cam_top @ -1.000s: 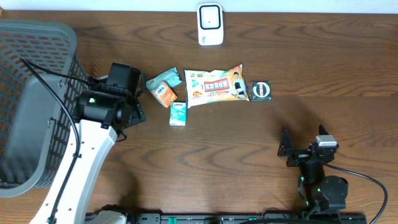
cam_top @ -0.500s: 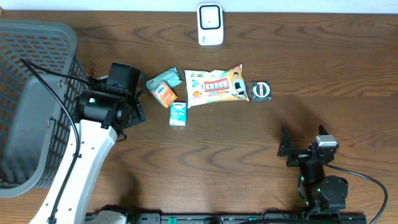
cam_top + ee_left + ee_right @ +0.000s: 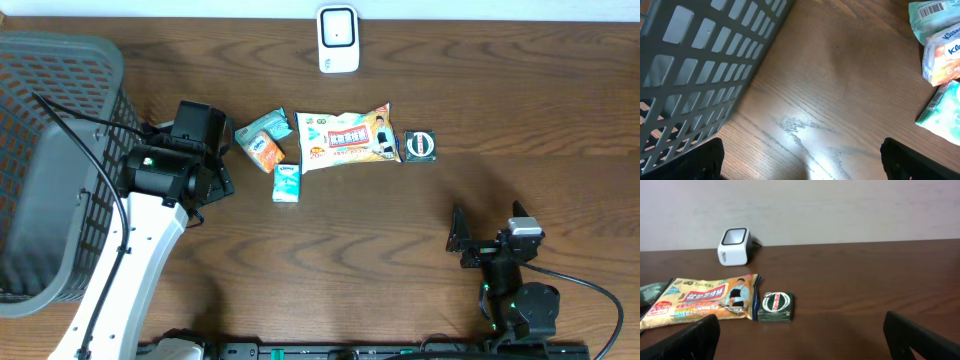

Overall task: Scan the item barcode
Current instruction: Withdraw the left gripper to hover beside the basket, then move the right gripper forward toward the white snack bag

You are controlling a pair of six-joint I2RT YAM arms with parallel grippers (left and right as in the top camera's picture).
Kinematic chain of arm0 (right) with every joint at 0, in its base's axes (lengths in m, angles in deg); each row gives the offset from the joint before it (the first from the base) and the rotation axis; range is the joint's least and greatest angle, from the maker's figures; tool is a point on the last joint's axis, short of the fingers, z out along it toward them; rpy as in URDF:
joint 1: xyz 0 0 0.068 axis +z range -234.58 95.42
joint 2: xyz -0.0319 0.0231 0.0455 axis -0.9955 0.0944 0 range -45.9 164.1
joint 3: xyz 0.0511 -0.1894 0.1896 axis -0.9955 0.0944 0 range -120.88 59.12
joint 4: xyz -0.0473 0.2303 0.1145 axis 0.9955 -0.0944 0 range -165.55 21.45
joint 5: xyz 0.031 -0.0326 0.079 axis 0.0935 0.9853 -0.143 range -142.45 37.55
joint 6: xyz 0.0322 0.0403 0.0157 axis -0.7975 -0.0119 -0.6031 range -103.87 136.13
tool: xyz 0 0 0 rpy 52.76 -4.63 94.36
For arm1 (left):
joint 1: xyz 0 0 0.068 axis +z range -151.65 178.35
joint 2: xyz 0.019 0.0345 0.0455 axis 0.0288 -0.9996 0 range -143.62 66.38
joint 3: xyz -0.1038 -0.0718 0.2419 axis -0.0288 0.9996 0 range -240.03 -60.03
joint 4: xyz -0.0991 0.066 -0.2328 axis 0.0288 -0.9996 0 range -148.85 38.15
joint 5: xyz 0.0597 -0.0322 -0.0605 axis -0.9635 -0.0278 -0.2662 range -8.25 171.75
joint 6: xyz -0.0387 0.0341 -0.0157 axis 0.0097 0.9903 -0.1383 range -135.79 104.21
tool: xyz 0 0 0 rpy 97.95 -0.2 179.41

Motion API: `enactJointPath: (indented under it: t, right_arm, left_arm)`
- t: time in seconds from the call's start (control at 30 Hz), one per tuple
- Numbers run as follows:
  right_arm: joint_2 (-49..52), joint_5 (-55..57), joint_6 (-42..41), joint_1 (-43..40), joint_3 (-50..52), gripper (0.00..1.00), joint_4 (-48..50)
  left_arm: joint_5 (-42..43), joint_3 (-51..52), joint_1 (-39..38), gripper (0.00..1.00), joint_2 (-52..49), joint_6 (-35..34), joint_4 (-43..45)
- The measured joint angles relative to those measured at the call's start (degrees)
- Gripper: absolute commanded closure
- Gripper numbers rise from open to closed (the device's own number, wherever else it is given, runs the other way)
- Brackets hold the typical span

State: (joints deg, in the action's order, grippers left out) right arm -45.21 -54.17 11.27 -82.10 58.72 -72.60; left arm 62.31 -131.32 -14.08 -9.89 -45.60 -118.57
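Starting at the robot's edge of the table (image 3: 330,270), the right gripper (image 3: 458,238) is held raised with its jaws spread wide and nothing between them. Further out on the left, the left gripper (image 3: 200,150) rests between the grey basket (image 3: 95,60) and the row of goods. Its jaws are also wide apart and empty.

Candidate items lie in a row across the middle of the table, none yet lifted.
- Nearest the left gripper are a small teal pack (image 3: 287,183), an orange Kleenex pack (image 3: 266,150) and a teal tissue pack (image 3: 262,124). They are close-packed and appear to touch.
- To their right lies a printed pouch (image 3: 347,137), with a dark green box (image 3: 420,146) just beside it.
- The barcode scanner (image 3: 338,39) stands at the far edge, well apart from the row.

Handling, as judged:
- The tissue packs look light, soft and film-wrapped, so probably slippery. Grip one across its narrow width, mid-length.
- The pouch looks floppy and would likely sag if held by one end.
- The box is probably stiff and the simplest to pinch by opposite sides.

View differences:
- The left wrist camera shows a printed barcode facing up on the teal tissue pack. In the overhead view it is too small to make out.
- The right wrist camera shows the scanner side-on, the box label and the pouch, but only an edge of one tissue pack.
- Only the overhead view shows both arms and the basket together.
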Motion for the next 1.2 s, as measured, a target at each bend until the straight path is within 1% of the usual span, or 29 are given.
enactJointPath:
  t: [0.87,0.93,1.0,1.07,1.17,1.2]
  right_arm:
    - [0.0,-0.04,-0.48,0.0,0.0,0.01,0.15]
    - [0.0,-1.09,-2.99,0.0,0.0,0.01,0.52]
    - [0.0,-3.85,-8.13,0.0,0.0,0.01,0.68]
    - [0.0,-6.88,-14.47,0.0,0.0,0.01,0.85]
    - [0.0,-11.23,-26.86,0.0,0.0,0.01,1.77]
    - [0.0,-11.91,-29.59,0.0,0.0,0.01,2.03]
  left_arm:
    - [0.0,0.02,0.0,0.03,0.0,0.0,0.0]
    - [0.0,0.0,0.0,0.02,0.0,-0.02,0.0]
    - [0.0,0.0,0.0,0.02,0.0,-0.02,0.0]
    - [0.0,0.02,0.0,0.02,0.0,0.0,0.0]
    - [0.0,0.0,0.0,0.02,0.0,0.0,0.0]
    - [0.0,0.0,0.0,0.02,0.0,0.0,0.0]
